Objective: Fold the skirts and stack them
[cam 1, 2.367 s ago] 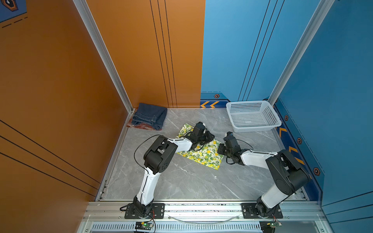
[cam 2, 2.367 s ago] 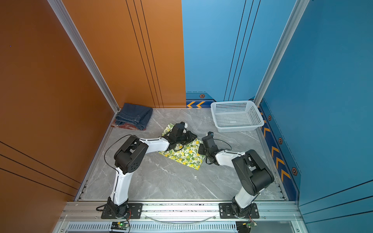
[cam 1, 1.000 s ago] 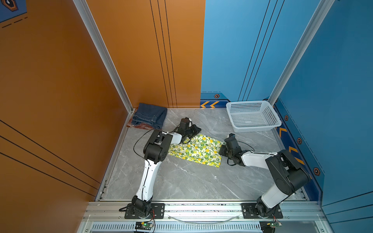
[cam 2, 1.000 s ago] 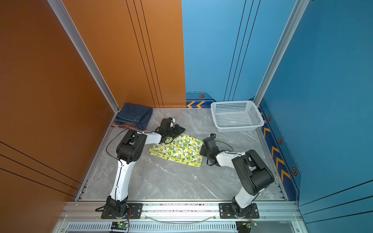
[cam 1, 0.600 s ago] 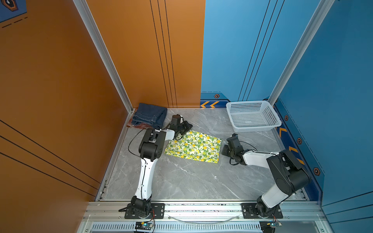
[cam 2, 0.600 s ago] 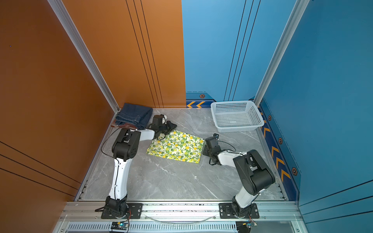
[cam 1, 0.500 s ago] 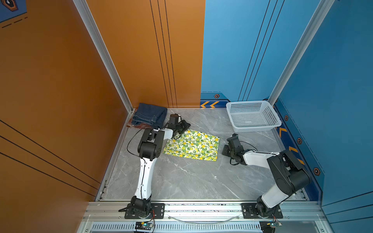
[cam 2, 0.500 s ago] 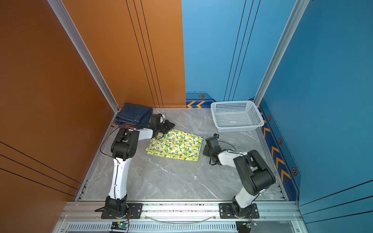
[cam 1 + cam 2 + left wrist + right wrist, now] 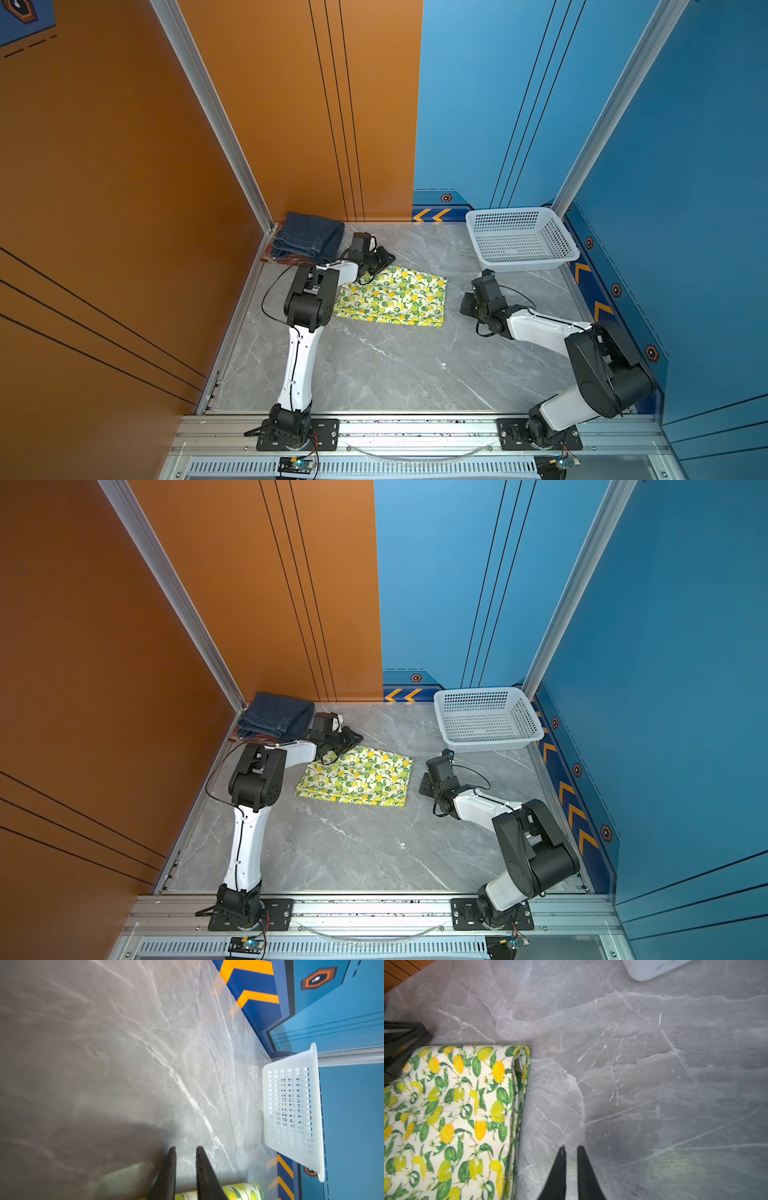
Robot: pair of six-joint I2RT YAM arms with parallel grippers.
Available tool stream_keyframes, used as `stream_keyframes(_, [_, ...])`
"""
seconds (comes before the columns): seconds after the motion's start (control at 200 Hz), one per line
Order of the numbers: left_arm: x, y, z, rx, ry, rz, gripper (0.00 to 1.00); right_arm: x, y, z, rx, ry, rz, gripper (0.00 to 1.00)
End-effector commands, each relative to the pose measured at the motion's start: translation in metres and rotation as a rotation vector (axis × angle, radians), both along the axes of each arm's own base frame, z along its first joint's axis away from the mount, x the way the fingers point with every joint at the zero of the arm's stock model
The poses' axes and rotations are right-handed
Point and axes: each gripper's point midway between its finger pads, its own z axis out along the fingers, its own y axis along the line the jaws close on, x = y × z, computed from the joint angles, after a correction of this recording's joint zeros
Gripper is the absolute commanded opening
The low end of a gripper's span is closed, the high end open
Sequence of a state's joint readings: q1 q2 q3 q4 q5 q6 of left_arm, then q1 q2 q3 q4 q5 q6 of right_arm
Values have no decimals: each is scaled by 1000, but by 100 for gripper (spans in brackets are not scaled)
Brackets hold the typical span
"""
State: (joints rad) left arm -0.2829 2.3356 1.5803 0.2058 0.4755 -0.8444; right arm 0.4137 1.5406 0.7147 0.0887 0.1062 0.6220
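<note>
Since the earlier frames your lemon-print skirt (image 9: 395, 297) has slid across the desk (image 9: 395, 365) toward the far left corner, and the right claw (image 9: 462, 308) has let go of it. In both top views the skirt lies flat and folded, a rough rectangle left of the middle (image 9: 357, 779), close to the other two garments but apart from them. Those two are stacked in the far left corner: the denim skirt (image 9: 309, 239) lies folded on top, and a reddish edge of the plaid skirt (image 9: 282, 259) peeks out beneath it.

Your left claw (image 9: 388, 259) sits low at the lemon skirt's far left corner. Its wrist view shows the jaws a little apart (image 9: 185, 1148), with bare desk visible between the tips and a rolled edge of the lemon cloth (image 9: 239, 1190) lying at the base of the fingers; you cannot tell from this whether any cloth is pinched deeper in.

Your right claw rests just beside the skirt's right edge, not touching it. Its wrist view shows a narrow gap between the jaws (image 9: 570, 1148), nothing in it, and the folded edge (image 9: 452, 1115) off to one side.

The white basket (image 9: 557, 241) stands in the far right corner.
</note>
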Motion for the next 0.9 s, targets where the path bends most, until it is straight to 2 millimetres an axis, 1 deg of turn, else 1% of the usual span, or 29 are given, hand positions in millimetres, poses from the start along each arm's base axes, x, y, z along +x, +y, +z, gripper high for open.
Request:
stream_keyframes(0.0, [-3, -10, 56, 41, -93, -49, 22, 1, 11, 9, 15, 12, 36, 29])
stream_keyframes(0.12, [-12, -4, 71, 129, -113, -52, 26, 4, 28, 10, 18, 18, 68, 41])
stream_keyframes(0.215, [-21, 3, 78, 190, -123, -50, 28, 6, 41, 6, -1, 41, 93, 47])
stream_keyframes(0.26, [-26, 8, 79, 221, -123, -45, 29, 8, 46, 2, -19, 59, 101, 48])
stream_keyframes(0.371, [-36, 21, 82, 280, -122, -30, 30, 10, 49, -15, -82, 121, 94, 48])
stream_keyframes(0.441, [-42, 26, 83, 293, -122, -24, 30, 11, 52, -25, -102, 147, 92, 47])
stream_keyframes(0.516, [-48, 31, 81, 299, -113, -18, 31, 13, 56, -32, -131, 151, 93, 47])
stream_keyframes(0.631, [-54, 36, 81, 304, -105, -14, 31, 13, 59, -43, -158, 183, 96, 44])
stream_keyframes(0.716, [-58, 38, 81, 309, -103, -13, 31, 10, 60, -52, -176, 209, 103, 39])
stream_keyframes(0.826, [-63, 42, 80, 332, -91, -4, 31, 4, 53, -60, -242, 247, 98, 25])
stream_keyframes(0.896, [-65, 46, 80, 350, -82, 4, 31, -3, 44, -64, -286, 274, 99, 20])
